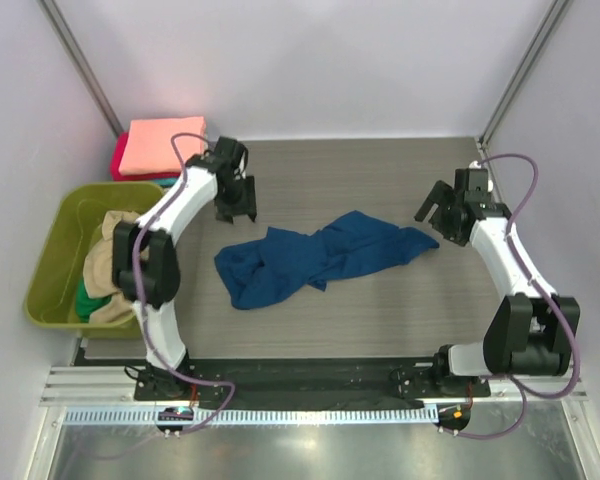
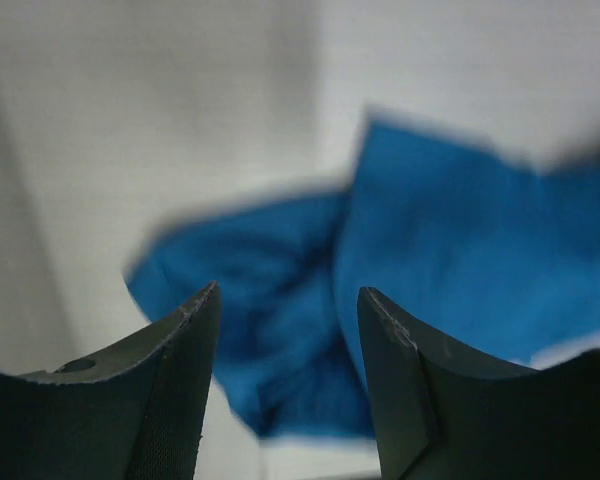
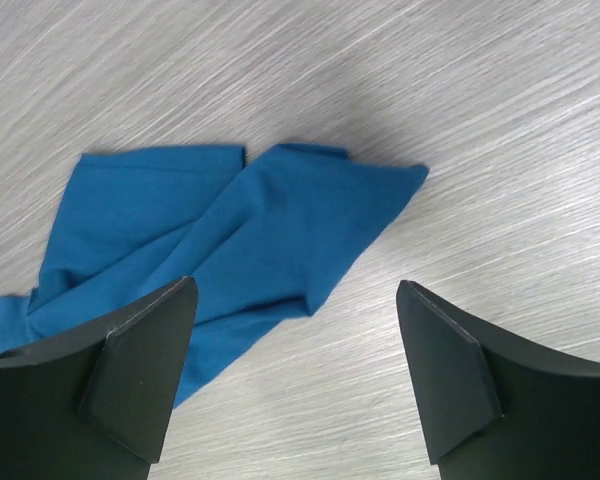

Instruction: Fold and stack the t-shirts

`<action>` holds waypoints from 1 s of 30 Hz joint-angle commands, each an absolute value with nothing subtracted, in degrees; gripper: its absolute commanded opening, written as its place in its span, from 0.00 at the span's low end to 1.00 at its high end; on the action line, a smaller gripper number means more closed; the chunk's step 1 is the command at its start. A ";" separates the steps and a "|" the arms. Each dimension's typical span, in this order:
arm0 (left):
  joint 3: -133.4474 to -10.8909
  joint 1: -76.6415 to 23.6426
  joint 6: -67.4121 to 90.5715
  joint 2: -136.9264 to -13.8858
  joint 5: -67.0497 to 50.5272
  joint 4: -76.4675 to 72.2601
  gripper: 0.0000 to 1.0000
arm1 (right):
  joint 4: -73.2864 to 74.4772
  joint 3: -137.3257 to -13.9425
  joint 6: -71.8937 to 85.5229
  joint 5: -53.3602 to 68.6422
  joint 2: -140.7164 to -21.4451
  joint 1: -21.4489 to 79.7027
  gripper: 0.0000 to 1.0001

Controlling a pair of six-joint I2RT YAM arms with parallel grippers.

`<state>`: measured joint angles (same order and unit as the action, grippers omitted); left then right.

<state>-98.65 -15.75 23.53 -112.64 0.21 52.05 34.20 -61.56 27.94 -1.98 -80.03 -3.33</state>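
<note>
Top external, crumpled navy t-shirt (image 1: 315,258), apparently ungrasped

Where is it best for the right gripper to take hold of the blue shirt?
Grip the pointed corner at the right end of the blue shirt, coming down from the right side. It lies flat and free; the middle is bunched.

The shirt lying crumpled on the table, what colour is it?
The shirt is plain blue, no pattern; the right wrist view shows it best.
</note>
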 commanded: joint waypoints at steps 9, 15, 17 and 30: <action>-69.88 -17.31 29.70 -89.46 -6.49 24.36 0.55 | 22.51 -49.14 30.76 8.07 -75.59 -2.55 0.87; -73.20 -17.40 31.29 -100.44 -10.28 15.65 0.53 | 22.06 -49.22 31.38 7.73 -73.39 0.00 0.86; -76.53 -17.40 31.29 -105.45 -11.77 15.64 0.52 | 22.41 -49.22 31.38 8.35 -72.34 0.00 0.86; -79.01 -21.09 31.11 -115.31 -10.02 15.03 0.40 | 22.94 -46.67 29.88 8.53 -68.64 0.00 0.87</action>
